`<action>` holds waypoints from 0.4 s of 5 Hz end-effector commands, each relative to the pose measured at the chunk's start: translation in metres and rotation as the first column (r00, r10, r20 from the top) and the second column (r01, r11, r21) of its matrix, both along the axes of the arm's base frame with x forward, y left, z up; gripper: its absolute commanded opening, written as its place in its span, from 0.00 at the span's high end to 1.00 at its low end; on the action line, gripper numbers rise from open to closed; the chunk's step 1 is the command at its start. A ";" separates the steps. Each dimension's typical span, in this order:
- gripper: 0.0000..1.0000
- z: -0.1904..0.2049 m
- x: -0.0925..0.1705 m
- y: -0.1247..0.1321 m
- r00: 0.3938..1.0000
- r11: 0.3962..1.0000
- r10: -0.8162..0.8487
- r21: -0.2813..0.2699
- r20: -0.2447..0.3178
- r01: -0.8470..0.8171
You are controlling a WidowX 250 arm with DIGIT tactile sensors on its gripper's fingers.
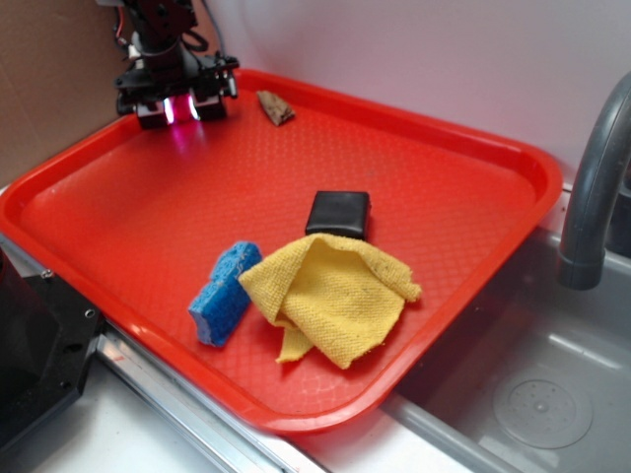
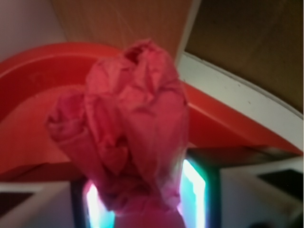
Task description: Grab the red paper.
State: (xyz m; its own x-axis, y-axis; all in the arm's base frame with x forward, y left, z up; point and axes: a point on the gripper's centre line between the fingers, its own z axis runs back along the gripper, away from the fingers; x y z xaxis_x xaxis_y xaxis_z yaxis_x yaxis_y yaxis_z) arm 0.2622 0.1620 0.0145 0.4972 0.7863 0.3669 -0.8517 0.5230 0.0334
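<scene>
Crumpled red paper (image 2: 128, 128) fills the wrist view, pinched in the claw (image 1: 180, 108).
Claw clamped on the wad, raised over the far left corner of the orange-red tray (image 1: 118, 217). Tray holds: brown scrap (image 1: 276, 107), black block (image 1: 338, 213), yellow cloth (image 1: 330, 296), blue sponge (image 1: 223, 294). Sink (image 1: 532, 394) beside the tray.

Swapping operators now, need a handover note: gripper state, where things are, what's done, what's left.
Gripper: shut on the crumpled crimson-pink paper wad, which fills the wrist view between glowing pads; it sits at the far left corner of the big orange-red plastic tray.
Elsewhere on the tray: blue sponge, yellow cloth, black block, small brown scrap, all apart from the gripper.
Done: paper appears grabbed.
Left: whether it is lifted clear of the tray can't be told; confirm the hold.
</scene>
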 end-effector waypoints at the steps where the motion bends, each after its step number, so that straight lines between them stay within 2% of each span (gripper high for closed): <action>1: 1.00 0.103 -0.070 -0.057 0.934 0.927 -0.305 -0.167 0.186 0.336; 2: 1.00 0.159 -0.095 -0.088 0.868 0.803 -0.456 -0.331 0.195 0.496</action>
